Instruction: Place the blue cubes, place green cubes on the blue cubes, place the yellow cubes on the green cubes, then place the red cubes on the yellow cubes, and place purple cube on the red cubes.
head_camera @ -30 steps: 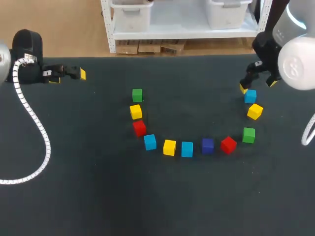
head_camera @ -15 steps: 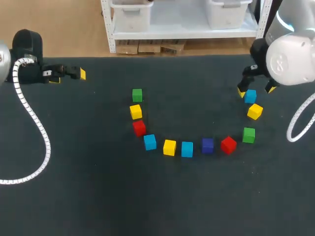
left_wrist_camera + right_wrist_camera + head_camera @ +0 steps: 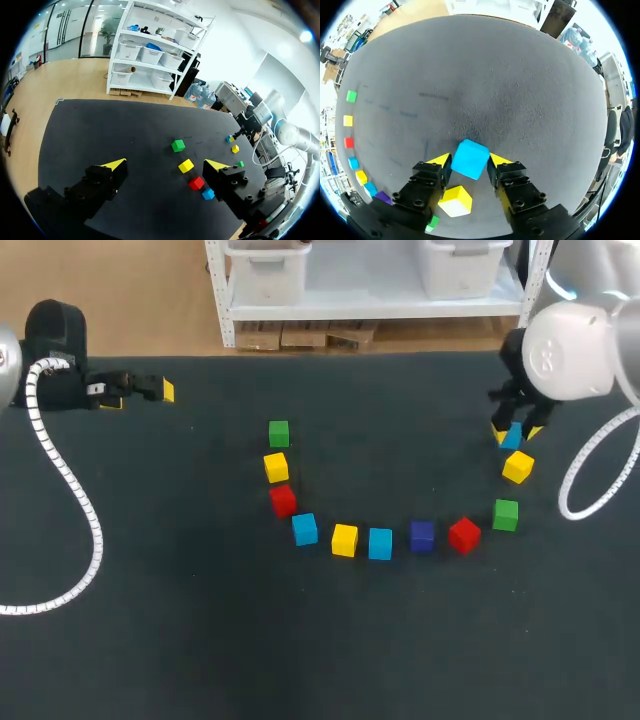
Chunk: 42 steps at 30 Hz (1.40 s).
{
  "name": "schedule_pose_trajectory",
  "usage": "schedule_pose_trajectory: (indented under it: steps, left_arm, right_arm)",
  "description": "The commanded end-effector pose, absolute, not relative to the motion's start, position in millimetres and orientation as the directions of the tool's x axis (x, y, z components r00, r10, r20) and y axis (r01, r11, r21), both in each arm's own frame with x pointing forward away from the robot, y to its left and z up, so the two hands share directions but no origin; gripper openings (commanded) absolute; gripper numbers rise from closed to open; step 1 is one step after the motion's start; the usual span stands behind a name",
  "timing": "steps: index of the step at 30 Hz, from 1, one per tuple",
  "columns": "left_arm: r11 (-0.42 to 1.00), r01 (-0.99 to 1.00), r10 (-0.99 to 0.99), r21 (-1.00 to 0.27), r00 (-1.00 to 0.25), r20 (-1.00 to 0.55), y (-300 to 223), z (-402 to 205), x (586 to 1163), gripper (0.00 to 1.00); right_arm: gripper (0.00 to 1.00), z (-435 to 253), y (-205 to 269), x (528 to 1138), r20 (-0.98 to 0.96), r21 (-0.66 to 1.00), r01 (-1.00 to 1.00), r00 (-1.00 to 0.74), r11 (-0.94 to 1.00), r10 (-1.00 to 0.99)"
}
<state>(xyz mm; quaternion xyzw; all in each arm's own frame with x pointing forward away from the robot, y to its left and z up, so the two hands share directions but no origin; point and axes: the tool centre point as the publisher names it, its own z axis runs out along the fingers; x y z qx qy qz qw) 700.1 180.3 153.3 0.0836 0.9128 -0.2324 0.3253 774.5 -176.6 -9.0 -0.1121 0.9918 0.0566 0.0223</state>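
While the purple cube (image 3: 422, 535) lies in the near row on the dark worktop (image 3: 180, 640), beside the red cube (image 3: 464, 534), a green cube (image 3: 506, 514) and a yellow cube (image 3: 517, 467) lead farther back to the blue cube (image 3: 470, 159), which the right claw (image 3: 470, 161) pinches between both yellow tips. Farthest off, near the worktop's left edge, the left claw (image 3: 165, 165) hangs spread wide, holding nothing.

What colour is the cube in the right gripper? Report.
It's a blue cube, clearest in right wrist view.
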Motion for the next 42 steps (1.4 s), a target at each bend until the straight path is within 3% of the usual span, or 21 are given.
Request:
schedule_pose_trajectory:
  steps: [1,2,10,16,22,28,42]
  left_arm:
    - [0.87,0.316,0.001,-0.378,-0.77,-0.639,183.7,151.2,700.1,1.0]
    - [0.87,0.316,0.001,-0.378,-0.77,-0.639,183.7,151.2,700.1,1.0]
    - [0.87,0.316,0.001,-0.378,-0.77,-0.639,183.7,151.2,700.1,1.0]
    - [0.87,0.316,0.001,-0.378,-0.77,-0.639,183.7,151.2,700.1,1.0]
    - [0.87,0.316,0.001,-0.378,-0.77,-0.639,183.7,151.2,700.1,1.0]
    - [0.87,0.316,0.001,-0.378,-0.77,-0.639,183.7,151.2,700.1,1.0]
    - [0.87,0.316,0.001,-0.378,-0.77,-0.639,183.7,151.2,700.1,1.0]
  right_arm:
    - [0.12,-6.7,-173.7,778.9,-0.046,0.099,-0.226,-0.974,0.969,-0.223]
    - [0.0,-4.5,-173.1,778.1,-0.051,0.094,-0.232,-0.972,0.968,-0.228]
    - [0.0,24.1,-153.8,766.6,-0.111,0.077,-0.405,-0.912,0.911,-0.396]
    - [0.0,54.7,-110.3,738.8,-0.198,0.116,-0.712,-0.7,0.693,-0.686]
    - [0.0,58.9,-83.3,720.7,-0.199,0.072,-0.888,-0.458,0.454,-0.866]
    - [0.0,49.0,-70.5,716.6,-0.196,0.042,-0.964,-0.264,0.261,-0.944]
    - [0.0,24.4,-39.6,730.5,0.018,-0.031,-0.989,0.145,-0.145,-0.989]
